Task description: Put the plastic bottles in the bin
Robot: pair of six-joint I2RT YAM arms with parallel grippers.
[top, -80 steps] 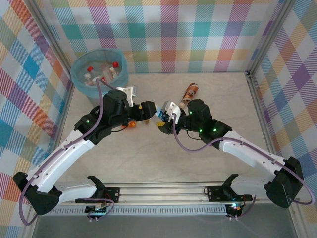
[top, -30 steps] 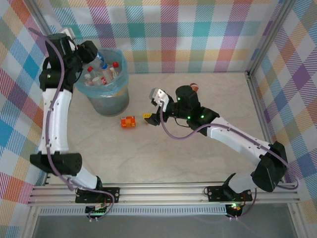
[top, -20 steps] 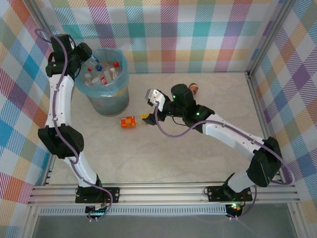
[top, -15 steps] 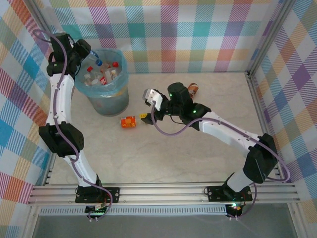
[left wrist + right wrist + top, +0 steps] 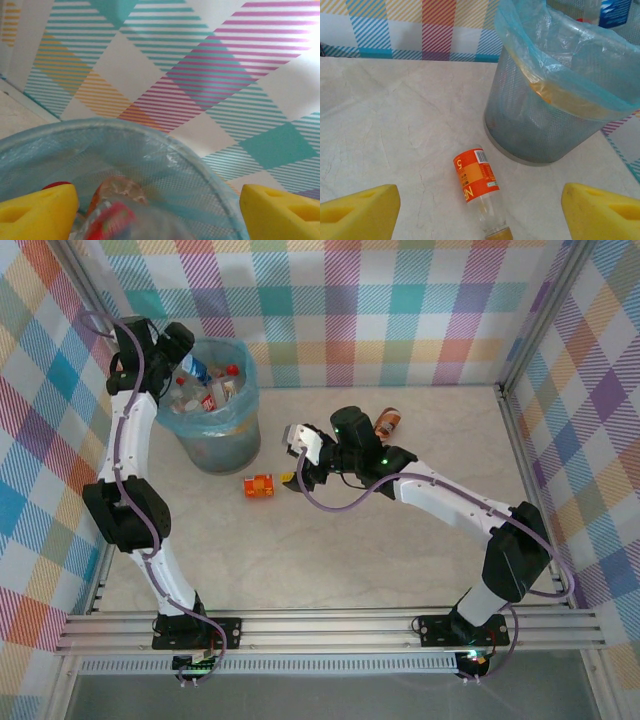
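The bin (image 5: 218, 445), a grey mesh basket lined with a light blue bag, stands at the far left and holds several plastic bottles with red caps (image 5: 232, 369). My left gripper (image 5: 178, 340) hovers open over its back rim (image 5: 150, 135). A blue-labelled bottle (image 5: 195, 367) lies just under it, on top of the pile. A blurred red-labelled bottle (image 5: 107, 220) shows below my left gripper (image 5: 160, 212). An orange-labelled bottle (image 5: 260, 485) lies on the table in front of the bin. My right gripper (image 5: 296, 460) is open just right of it, with the bottle (image 5: 475, 177) between and ahead of its yellow fingertips (image 5: 360, 210).
A brown-and-orange bottle (image 5: 386, 423) lies behind the right arm near the back wall. Plaid walls (image 5: 400, 310) enclose the table on three sides. The bin wall (image 5: 540, 125) stands close behind the orange-labelled bottle. Bare marble-look tabletop (image 5: 320, 560) stretches to the front rail.
My left gripper opened over the bin and let go of the blue-labelled bottle, which now rests on the pile. The right arm moved left toward the orange-labelled bottle, opening wider.
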